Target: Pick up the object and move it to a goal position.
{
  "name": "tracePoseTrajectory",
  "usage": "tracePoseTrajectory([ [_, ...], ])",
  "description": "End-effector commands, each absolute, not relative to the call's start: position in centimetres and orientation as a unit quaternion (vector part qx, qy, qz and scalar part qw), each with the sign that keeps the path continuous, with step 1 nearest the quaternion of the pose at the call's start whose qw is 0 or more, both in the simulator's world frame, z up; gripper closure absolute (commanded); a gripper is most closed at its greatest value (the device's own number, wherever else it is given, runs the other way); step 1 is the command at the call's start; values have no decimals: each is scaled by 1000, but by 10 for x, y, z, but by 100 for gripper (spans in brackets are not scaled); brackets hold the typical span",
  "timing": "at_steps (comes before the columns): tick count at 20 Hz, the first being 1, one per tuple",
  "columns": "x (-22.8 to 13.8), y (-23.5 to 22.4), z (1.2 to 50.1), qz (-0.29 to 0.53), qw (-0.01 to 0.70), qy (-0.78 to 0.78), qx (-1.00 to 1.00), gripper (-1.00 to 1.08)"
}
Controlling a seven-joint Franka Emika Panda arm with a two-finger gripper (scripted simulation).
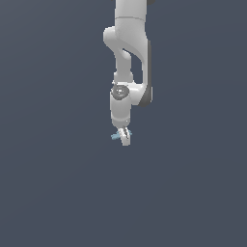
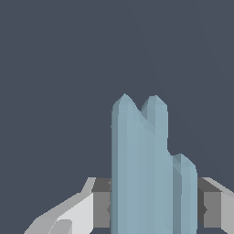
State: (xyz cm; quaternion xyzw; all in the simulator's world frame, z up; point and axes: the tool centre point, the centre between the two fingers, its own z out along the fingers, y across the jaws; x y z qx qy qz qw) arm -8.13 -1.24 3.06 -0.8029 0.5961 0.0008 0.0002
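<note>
The object (image 2: pixel 141 169) is a light blue, flat elongated piece with a notched, irregular end. In the wrist view it fills the space between my two fingers, whose grey pads (image 2: pixel 101 209) press against both of its sides. The exterior view shows the white arm reaching down, with my gripper (image 1: pixel 125 136) shut on the object (image 1: pixel 116 136), whose blue end pokes out toward the exterior view's left of the fingers. Whether the piece touches the surface beneath cannot be told.
A plain dark blue-grey ground (image 1: pixel 53 183) fills everything around the arm in both views. No goal marker, container or obstacle shows.
</note>
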Motion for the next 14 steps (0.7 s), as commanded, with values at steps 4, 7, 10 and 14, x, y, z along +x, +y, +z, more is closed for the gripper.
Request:
tracePoseTrajectory([
  [4, -75, -32, 65, 1, 0, 597, -802, 108],
  [7, -70, -45, 91, 1, 0, 597, -802, 108],
  [10, -65, -61, 120, 1, 0, 597, -802, 108],
  [14, -57, -84, 161, 0, -1, 597, -802, 108],
])
